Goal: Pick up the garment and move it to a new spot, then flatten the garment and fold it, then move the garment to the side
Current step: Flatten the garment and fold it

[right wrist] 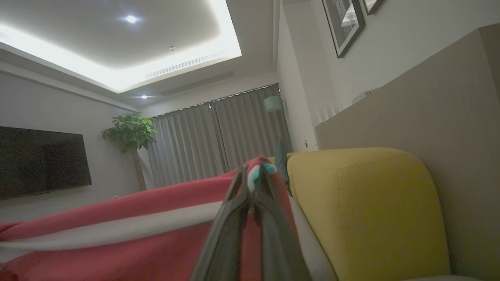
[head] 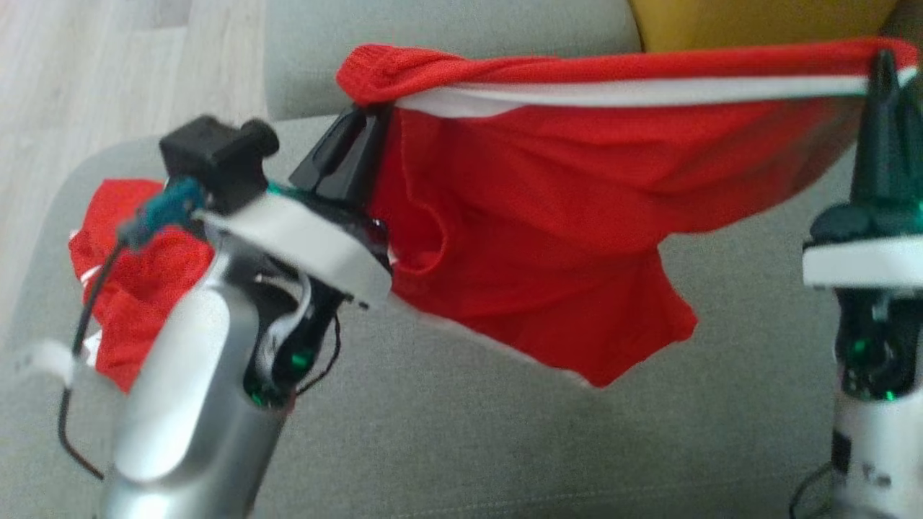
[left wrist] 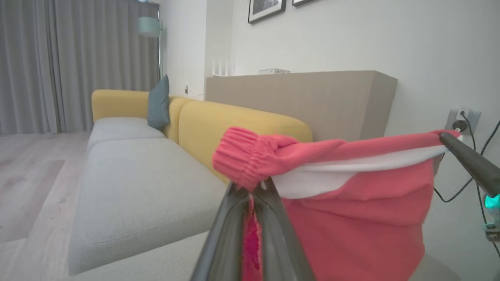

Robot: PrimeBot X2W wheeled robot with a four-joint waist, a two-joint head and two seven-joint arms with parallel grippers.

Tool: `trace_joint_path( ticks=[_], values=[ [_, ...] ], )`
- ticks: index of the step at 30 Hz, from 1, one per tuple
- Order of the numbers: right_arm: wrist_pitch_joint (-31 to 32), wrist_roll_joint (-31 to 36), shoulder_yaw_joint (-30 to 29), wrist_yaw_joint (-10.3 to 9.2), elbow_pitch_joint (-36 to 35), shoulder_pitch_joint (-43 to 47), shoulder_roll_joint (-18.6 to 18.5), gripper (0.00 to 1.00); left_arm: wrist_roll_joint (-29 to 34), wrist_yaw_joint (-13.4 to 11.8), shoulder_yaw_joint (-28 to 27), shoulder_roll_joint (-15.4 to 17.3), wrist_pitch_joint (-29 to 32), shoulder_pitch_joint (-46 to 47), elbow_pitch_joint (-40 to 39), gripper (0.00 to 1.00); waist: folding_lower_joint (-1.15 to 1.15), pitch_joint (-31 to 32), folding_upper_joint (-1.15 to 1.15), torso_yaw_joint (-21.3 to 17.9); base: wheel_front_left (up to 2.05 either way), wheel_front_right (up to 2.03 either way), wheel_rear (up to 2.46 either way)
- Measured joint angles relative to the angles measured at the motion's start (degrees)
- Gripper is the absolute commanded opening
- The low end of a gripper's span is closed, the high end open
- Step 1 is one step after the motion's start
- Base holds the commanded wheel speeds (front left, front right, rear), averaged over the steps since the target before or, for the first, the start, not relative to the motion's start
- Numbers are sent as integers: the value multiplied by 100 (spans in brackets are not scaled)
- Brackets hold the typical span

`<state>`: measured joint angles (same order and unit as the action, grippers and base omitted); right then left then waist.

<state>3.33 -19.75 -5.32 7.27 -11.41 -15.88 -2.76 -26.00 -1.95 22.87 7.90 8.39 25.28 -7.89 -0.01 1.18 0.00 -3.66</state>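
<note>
The garment [head: 548,216] is red with a white stripe and a ribbed cuff. It hangs stretched in the air above the grey sofa seat [head: 505,432], its lower edge sagging toward the cushion. My left gripper [head: 358,119] is shut on its left end just under the bunched cuff [left wrist: 246,156]. My right gripper [head: 884,68] is shut on the right end of the striped edge. In the left wrist view my fingers [left wrist: 273,218] pinch red cloth [left wrist: 351,218], and the right gripper's finger [left wrist: 468,158] holds the far corner. The right wrist view has the fingertips [right wrist: 252,183] closed on the cloth [right wrist: 117,218].
More red cloth [head: 137,281] lies bunched on the seat behind my left forearm. A yellow backrest [head: 757,21] runs along the far side, with a teal cushion [left wrist: 159,103] further down the sofa. Wooden floor [head: 86,72] lies to the left. Cables hang from a wall socket [left wrist: 463,121].
</note>
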Motion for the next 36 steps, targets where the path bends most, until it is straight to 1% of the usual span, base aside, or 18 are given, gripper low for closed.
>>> trace_joint_path(
  ticks=[2,4,7,10,12,15,17,19,22,26,30,31,32,36],
  values=[
    [113,-18,0,0,304,-327,0,0,-147,53,-44,11,196,208,227,0,0,-112,0,-12,0,0,0],
    [187,98,42,0,600,-789,-1,0,-355,102,-185,14,394,541,480,0,0,-287,0,-24,0,0,0],
    [274,283,121,0,1288,-1751,-2,0,-474,252,-356,91,624,1297,968,0,0,-640,0,-45,0,0,0],
    [232,347,149,0,2179,-2932,-4,0,-478,445,-472,178,644,2217,1638,0,1,-1047,0,-71,0,0,0],
    [-18,508,185,0,2759,-3773,-14,0,-341,573,-491,283,474,2861,2104,0,2,-1320,0,-100,0,0,0],
    [-536,887,196,1,3546,-5047,-14,0,-169,658,-549,288,-14,3842,2752,0,2,-1727,0,-147,0,0,0],
    [-883,948,140,1,4033,-5742,-16,0,-101,708,-604,227,-401,4418,3152,0,2,-1981,0,-171,0,0,0],
    [-1198,935,120,1,4496,-6190,-19,0,-89,751,-679,135,-789,4815,3497,0,2,-2214,0,-192,0,0,0],
    [-1553,923,148,1,5169,-6334,-18,0,-79,808,-680,31,-1311,4984,3999,0,3,-2495,0,-222,0,0,0],
    [-1712,786,203,1,6047,-6121,-21,0,-79,893,-441,-136,-1813,4760,4613,0,3,-2773,-1,-231,0,0,0],
    [-1756,648,392,1,6668,-5703,-73,0,-127,909,-29,-250,-2064,4273,5069,0,2,-2896,-1,-141,0,0,0],
    [-1756,647,461,1,6782,-5589,-74,0,-155,909,83,-247,-2109,4128,5147,0,2,-2896,-1,-120,0,0,0],
    [-1756,647,461,1,6782,-5589,-74,0,-155,909,83,-247,-2109,4128,5147,0,2,-2896,-1,-120,0,0,0],
    [-1766,613,627,1,7124,-5234,-75,0,-323,909,730,-155,-2216,3507,5222,0,1,-2781,0,-80,0,0,0]
  ],
)
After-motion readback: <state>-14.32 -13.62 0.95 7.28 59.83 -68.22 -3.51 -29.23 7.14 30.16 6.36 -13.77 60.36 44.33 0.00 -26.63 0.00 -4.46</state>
